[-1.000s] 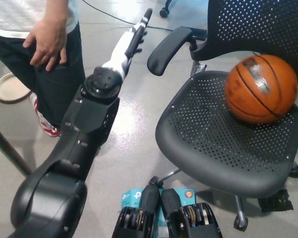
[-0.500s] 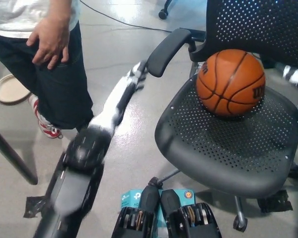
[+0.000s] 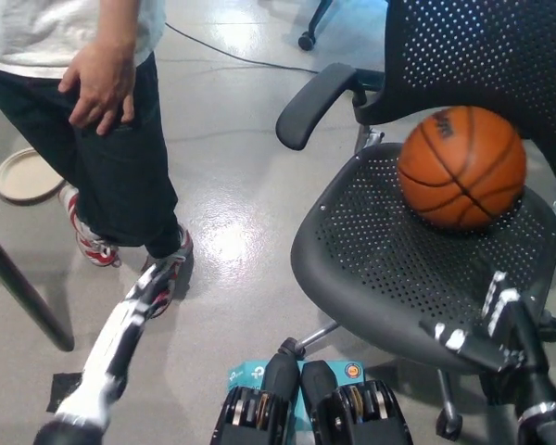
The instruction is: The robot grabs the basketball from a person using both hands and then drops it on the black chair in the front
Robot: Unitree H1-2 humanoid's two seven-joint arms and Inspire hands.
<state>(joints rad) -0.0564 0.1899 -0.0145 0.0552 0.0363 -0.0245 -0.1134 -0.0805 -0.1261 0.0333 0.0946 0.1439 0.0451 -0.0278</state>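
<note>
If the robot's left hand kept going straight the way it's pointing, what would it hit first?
Probably the person's shoe. The left hand points up and slightly right along the floor, its fingers close to that shoe, though depth is hard to judge from above.

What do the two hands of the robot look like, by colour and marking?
The left hand is white and slim, with dark fingers at its tip, on a white forearm ending in a black joint. The right hand is black, with white bands across its fingers and a pale ring at the wrist.
</note>
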